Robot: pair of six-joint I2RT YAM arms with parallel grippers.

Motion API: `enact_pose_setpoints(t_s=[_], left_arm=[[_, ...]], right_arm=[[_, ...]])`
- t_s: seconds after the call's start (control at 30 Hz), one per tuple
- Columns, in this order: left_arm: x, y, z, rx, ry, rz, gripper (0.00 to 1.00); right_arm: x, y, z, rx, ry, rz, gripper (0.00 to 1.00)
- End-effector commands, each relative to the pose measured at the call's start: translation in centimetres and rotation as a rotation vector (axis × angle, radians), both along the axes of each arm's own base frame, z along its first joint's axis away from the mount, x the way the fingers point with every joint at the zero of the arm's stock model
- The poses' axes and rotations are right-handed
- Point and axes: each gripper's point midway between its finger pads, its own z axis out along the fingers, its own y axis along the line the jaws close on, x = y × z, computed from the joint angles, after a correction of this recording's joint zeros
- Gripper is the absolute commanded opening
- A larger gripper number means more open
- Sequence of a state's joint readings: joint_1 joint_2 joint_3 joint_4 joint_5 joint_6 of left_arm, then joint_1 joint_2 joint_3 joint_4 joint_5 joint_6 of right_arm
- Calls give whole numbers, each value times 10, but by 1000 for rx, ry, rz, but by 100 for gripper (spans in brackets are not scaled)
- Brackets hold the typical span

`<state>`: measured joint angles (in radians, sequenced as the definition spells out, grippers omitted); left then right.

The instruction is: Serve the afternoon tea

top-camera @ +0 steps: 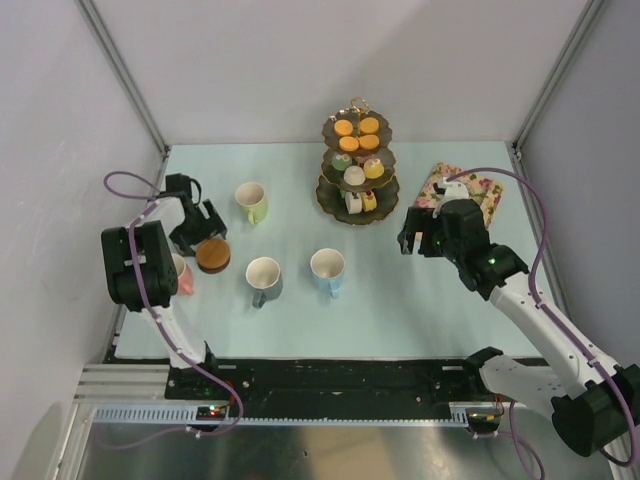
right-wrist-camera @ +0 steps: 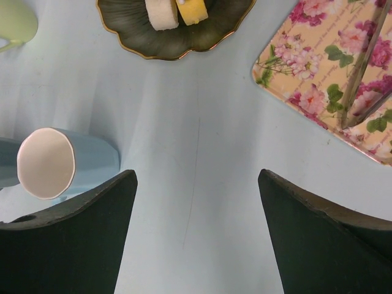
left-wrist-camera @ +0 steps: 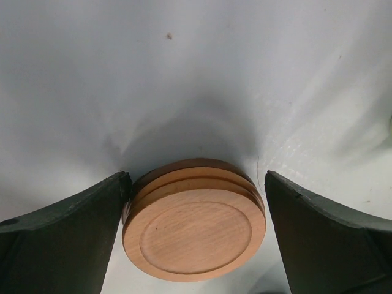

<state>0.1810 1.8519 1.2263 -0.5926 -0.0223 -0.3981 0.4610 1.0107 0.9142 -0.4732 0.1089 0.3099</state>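
A stack of round brown coasters lies on the table at the left. My left gripper is open around it; in the left wrist view the left finger touches the stack and the right finger stands apart. The dark gold-rimmed stand holds small cakes. The yellow-green mug, grey mug and blue mug stand upright. The pink mug is partly hidden by my left arm. My right gripper is open and empty over bare table.
The floral tray lies at the back right, with metal tongs on it. In the right wrist view the blue mug is at the left and the stand's bottom plate with two cakes is ahead.
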Motion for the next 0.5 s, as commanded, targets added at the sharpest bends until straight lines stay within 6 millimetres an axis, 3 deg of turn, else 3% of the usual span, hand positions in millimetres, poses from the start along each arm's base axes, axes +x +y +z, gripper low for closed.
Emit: enact_pose_setpoints(t_s=[0.0, 0.27, 0.47], left_arm=[[-4, -18, 2, -102, -8, 0, 98], [-14, -50, 4, -166, -4, -37, 98], [-14, -93, 8, -219, -4, -103, 95]], right_arm=[[6, -6, 9, -13, -53, -17, 87], [9, -11, 8, 4, -47, -23, 87], [9, -12, 8, 22, -42, -21, 87]])
